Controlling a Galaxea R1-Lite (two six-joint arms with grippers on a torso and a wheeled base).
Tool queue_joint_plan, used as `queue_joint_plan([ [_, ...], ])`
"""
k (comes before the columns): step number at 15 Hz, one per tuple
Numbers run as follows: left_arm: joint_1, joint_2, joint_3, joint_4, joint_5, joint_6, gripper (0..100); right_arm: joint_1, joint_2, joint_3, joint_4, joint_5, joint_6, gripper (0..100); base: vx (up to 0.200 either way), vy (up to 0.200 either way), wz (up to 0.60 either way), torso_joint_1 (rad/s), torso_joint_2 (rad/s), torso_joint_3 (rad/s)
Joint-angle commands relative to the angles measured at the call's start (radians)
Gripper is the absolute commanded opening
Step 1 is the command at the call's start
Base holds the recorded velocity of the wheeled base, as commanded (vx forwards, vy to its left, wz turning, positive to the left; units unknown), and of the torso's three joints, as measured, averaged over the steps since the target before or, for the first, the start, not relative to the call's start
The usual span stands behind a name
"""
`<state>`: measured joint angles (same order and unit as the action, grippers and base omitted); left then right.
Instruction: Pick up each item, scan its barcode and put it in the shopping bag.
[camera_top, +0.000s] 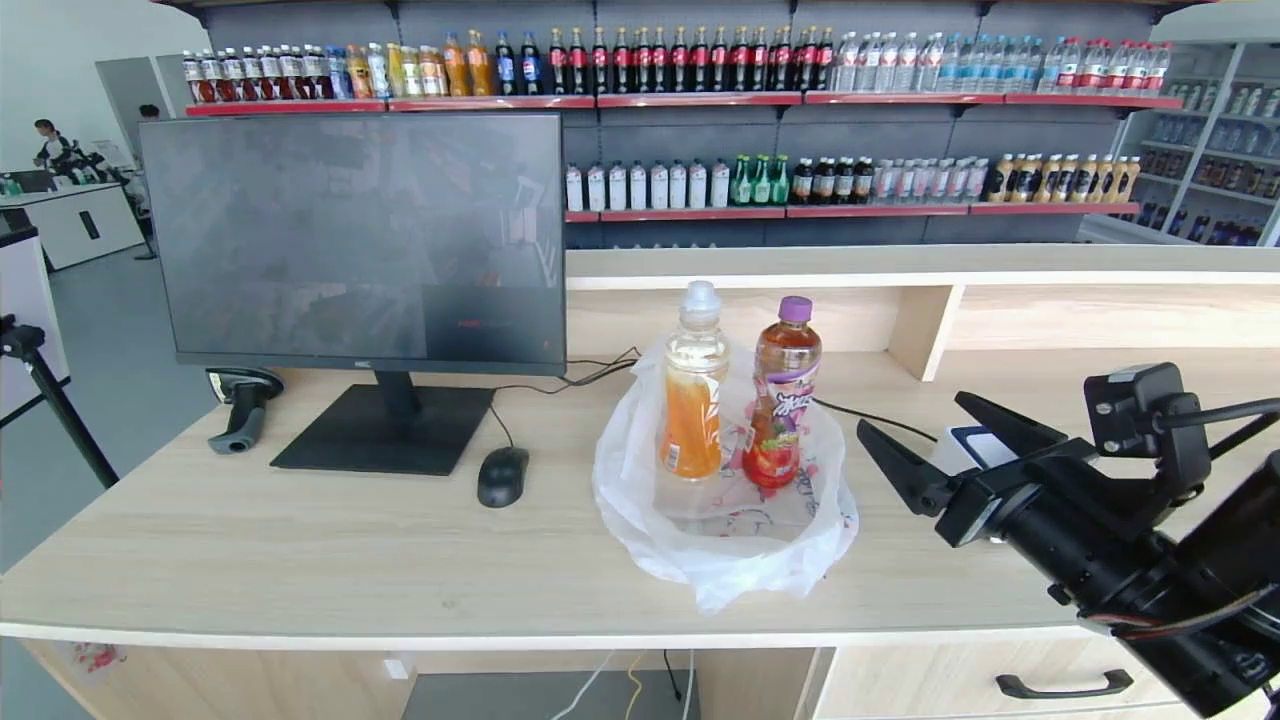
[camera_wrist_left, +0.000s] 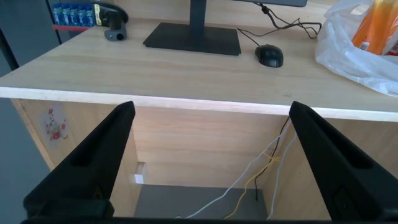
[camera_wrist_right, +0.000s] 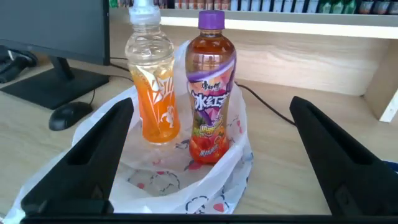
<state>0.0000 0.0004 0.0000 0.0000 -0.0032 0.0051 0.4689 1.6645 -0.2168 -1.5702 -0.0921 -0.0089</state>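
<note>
A white plastic shopping bag (camera_top: 720, 520) lies open on the wooden counter (camera_top: 300, 560). Two bottles stand upright inside it: an orange drink with a white cap (camera_top: 693, 385) and a red drink with a purple cap (camera_top: 783, 395). My right gripper (camera_top: 912, 412) is open just right of the bag, at bottle height, holding nothing. Its wrist view has the orange bottle (camera_wrist_right: 152, 87), the red bottle (camera_wrist_right: 210, 93) and the bag (camera_wrist_right: 186, 186) straight ahead of the open right gripper (camera_wrist_right: 211, 102). My left gripper (camera_wrist_left: 211, 107) is open and empty in front of the counter's front edge (camera_wrist_left: 186, 99). A black handheld barcode scanner (camera_top: 240, 410) rests at the far left.
A large dark monitor (camera_top: 355, 235) on a flat stand, a black mouse (camera_top: 502, 475) and trailing cables occupy the counter's left half. A small white and blue box (camera_top: 965, 445) sits behind my right gripper. A raised ledge (camera_top: 900, 265) borders the back, with drink shelves beyond.
</note>
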Motion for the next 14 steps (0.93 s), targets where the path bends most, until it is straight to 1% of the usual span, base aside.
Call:
queue_joint_plan([
  [1, 0.0, 0.0, 0.0, 0.0, 0.0, 0.003, 100, 0.002, -0.017, 0.024, -0.001, 0.0, 0.0, 100, 0.0, 0.0, 0.0, 0.0, 0.0, 0.0],
  [3, 0.0, 0.0, 0.0, -0.002, 0.0, 0.006, 100, 0.002, -0.025, 0.027, -0.001, 0.0, 0.0, 100, 0.0, 0.0, 0.0, 0.0, 0.0, 0.0],
  [6, 0.0, 0.0, 0.0, 0.0, 0.0, -0.001, 100, 0.0, -0.048, 0.05, -0.001, 0.0, 0.0, 100, 0.0, -0.2, 0.0, 0.014, 0.01, -0.001],
  [10, 0.0, 0.0, 0.0, 0.0, 0.0, 0.001, 100, 0.0, -0.08, 0.083, -0.001, 0.0, 0.0, 100, 0.0, -0.2, 0.0, 0.01, 0.0, -0.001],
  [14, 0.0, 0.0, 0.0, 0.0, 0.0, -0.001, 100, -0.001, -0.08, 0.085, -0.001, 0.0, 0.0, 100, 0.0, -0.2, 0.0, -0.002, 0.01, 0.004],
])
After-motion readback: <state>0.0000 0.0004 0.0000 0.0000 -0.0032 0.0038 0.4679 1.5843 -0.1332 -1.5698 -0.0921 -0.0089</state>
